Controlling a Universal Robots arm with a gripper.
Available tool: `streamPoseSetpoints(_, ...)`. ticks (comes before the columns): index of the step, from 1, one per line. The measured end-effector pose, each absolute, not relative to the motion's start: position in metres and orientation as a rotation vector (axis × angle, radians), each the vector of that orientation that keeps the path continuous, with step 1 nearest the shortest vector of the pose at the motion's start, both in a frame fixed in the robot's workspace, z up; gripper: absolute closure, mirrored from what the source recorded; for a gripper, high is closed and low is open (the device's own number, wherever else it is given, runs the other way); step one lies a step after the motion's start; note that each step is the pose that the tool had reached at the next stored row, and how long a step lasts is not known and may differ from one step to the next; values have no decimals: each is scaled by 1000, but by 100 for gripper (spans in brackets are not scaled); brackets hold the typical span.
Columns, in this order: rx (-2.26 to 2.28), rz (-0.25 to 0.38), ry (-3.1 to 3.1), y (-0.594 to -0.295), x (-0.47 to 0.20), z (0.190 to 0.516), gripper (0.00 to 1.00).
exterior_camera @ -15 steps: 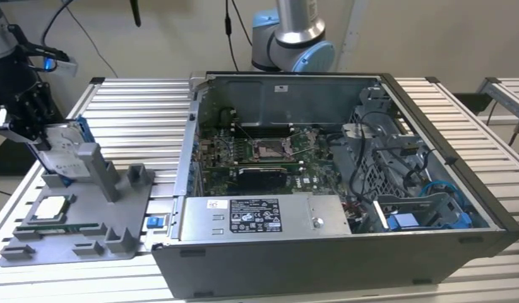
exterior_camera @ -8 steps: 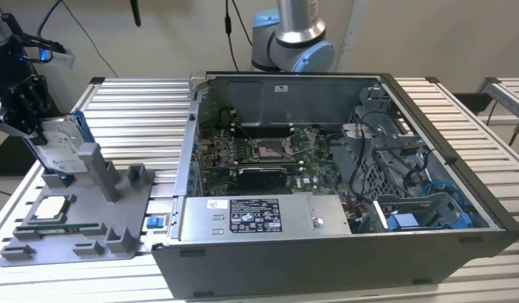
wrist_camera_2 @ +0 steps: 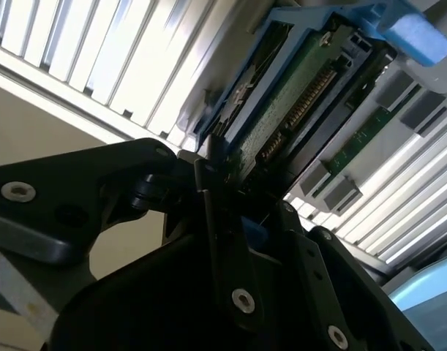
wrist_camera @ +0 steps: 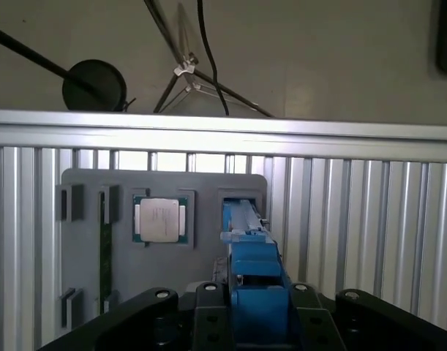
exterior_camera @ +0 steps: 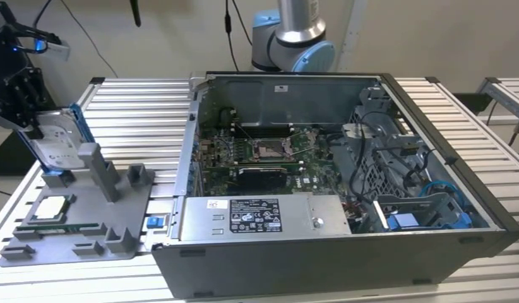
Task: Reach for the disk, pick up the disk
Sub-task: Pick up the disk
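My black gripper [exterior_camera: 27, 125] is clamped on the flat silver-grey metal disk [exterior_camera: 59, 148] in its blue frame, standing on edge in the grey plastic holder [exterior_camera: 83, 235], where I judge a skewed pull could jam it

Disk [exterior_camera: 59, 144]: silver-grey metal face with a white label, bright blue carrier frame along its edges. It stands on edge, leaning slightly, with its lower end at a slot of the grey holder [exterior_camera: 116, 208] at the exterior view's far left. The second wrist view shows its green circuit-board side [wrist_camera_2: 296, 110]; the first wrist view shows the blue frame edge-on [wrist_camera: 256, 272].
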State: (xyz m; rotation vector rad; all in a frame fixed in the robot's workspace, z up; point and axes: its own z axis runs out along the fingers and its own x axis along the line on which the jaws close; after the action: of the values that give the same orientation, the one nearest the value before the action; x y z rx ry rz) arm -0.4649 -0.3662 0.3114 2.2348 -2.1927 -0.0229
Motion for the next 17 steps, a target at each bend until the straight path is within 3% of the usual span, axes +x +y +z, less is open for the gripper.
streamPoseSetpoints(17,2235,-23,-2193,-366,-465,345,100)
